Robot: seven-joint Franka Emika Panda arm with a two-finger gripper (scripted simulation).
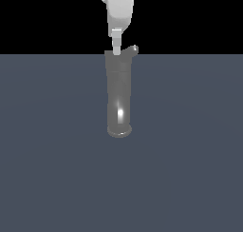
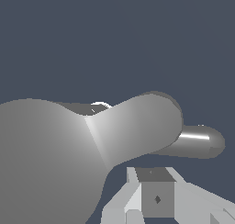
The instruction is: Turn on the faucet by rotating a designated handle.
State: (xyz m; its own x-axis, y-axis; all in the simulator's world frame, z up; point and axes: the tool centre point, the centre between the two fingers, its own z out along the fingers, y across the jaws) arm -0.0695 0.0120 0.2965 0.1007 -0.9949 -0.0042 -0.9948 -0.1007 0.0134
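Hanging straight above the tall glossy grey metal faucet [image 1: 118, 95], the white robot gripper [image 1: 116, 49] points its slim finger down at the top of the wider cap section, just beside the thin, short, curved grey lever handle [image 1: 132, 49] that sticks out of the cap toward the exterior view's right. The faucet itself stands on the flat slate-blue floor [image 1: 190, 155], its flared round end nearest the onlooker. From the wrist, the handle [image 2: 197, 141] shows as a rounded, shiny stub beyond the bulging cap [image 2: 133, 131], with the pale finger block [image 2: 156, 198] close to the cap and short of the lever. Whether the jaws are spread or closed I cannot tell; only one finger shows plainly, and nothing sits between them. The lever looks stiff, smooth and slippery, and small, so a pinch could slide off. I judge a sideways push near its outer tip, well away from the faucet's axis, gives the best turning leverage.
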